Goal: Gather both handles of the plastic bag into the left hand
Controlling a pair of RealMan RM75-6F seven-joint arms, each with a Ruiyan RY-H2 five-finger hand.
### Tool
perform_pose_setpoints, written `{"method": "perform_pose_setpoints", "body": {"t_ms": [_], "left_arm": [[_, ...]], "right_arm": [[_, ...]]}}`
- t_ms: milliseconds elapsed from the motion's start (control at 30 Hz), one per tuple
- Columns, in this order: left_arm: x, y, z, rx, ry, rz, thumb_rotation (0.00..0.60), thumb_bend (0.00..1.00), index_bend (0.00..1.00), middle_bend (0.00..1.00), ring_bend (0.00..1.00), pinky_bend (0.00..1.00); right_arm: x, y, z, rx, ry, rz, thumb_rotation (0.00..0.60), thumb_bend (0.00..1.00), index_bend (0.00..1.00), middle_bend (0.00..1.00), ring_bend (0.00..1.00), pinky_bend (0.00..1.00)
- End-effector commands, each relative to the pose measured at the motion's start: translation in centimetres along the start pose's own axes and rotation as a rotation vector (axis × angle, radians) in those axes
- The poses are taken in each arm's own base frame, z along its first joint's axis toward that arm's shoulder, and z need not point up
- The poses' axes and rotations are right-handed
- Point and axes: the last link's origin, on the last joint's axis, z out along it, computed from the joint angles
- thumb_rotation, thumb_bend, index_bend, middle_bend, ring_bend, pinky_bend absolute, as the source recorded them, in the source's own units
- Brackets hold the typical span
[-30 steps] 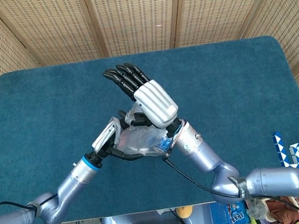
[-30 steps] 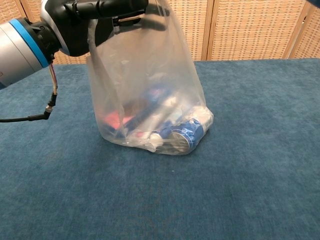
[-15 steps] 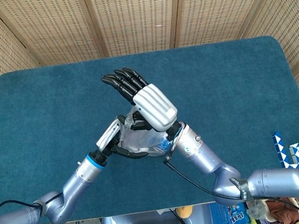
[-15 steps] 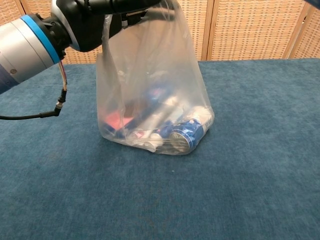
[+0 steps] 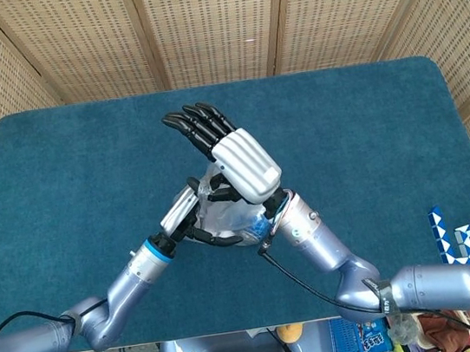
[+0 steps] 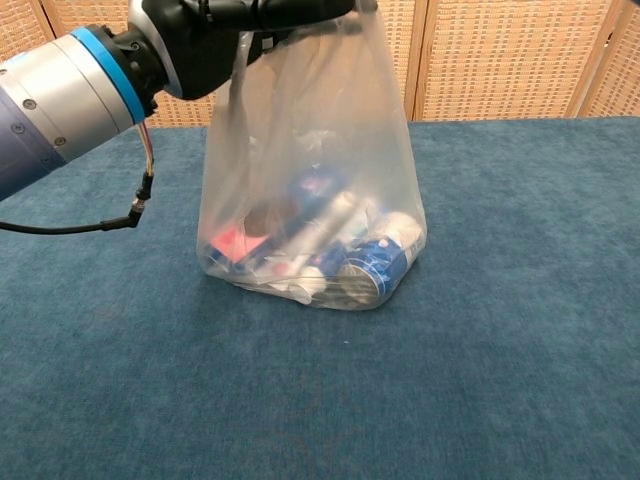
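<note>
- Bench (image 6: 520,300): blue cloth surface. In the chest view the near edge is cut off by the frame.
- Plastic bag (image 6: 310,200): stands upright on the bench near its centre, base resting on the cloth. Contents show through the film only as blurred shapes: a blue can end at 4 o'clock of the base, a red patch at 8 o'clock. Individual items cannot be identified.
- Handles (image 6: 340,20): drawn up to the top of the bag. The upper frame edge cuts them off in the chest view; the right hand covers them in the head view. Whether both lie in one grasp cannot be told.
- Left hand (image 5: 186,213): forearm enters from 7 o'clock, dark fingers (image 6: 290,12) curled closed around the bag top, holding it up.
- Right hand (image 5: 230,155): forearm enters from 5 o'clock. Palm back faces up, fingers (image 5: 197,127) extended together toward 11 o'clock above the bag mouth. The underside is hidden; whether it grasps anything cannot be told.
- Far side: woven screen panels (image 5: 213,21) behind the bench.
</note>
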Motion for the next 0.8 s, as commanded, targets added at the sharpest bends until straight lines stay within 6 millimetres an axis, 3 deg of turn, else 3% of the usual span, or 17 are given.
{"method": "perform_pose_setpoints", "body": {"t_ms": [33,433,800], "left_arm": [[-0.3,0.0,0.7,-0.005,0.005,0.012,0.531,0.09,0.32,0.22,0.22,0.13],[-0.6,-0.1,1.4,-0.01,0.038,0.027,0.497,0.09,0.3,0.18,0.14,0.07],[-0.5,-0.3,1.2,-0.01,0.051,0.035,0.476,0.09,0.26,0.14,0.09,0.03]], "right_arm": [[-0.4,0.0,-0.3,0.002,-0.015,0.009,0.6,0.46,0.0,0.12,0.06,0.04],[-0.1,0.8,-1.0,-0.001,-0.02,-0.005,0.6,0.45,0.0,0.12,0.06,0.05],[1.5,2.3,-0.6,-0.037,0.056,-0.073,0.6,0.45,0.0,0.12,0.06,0.05]]}}
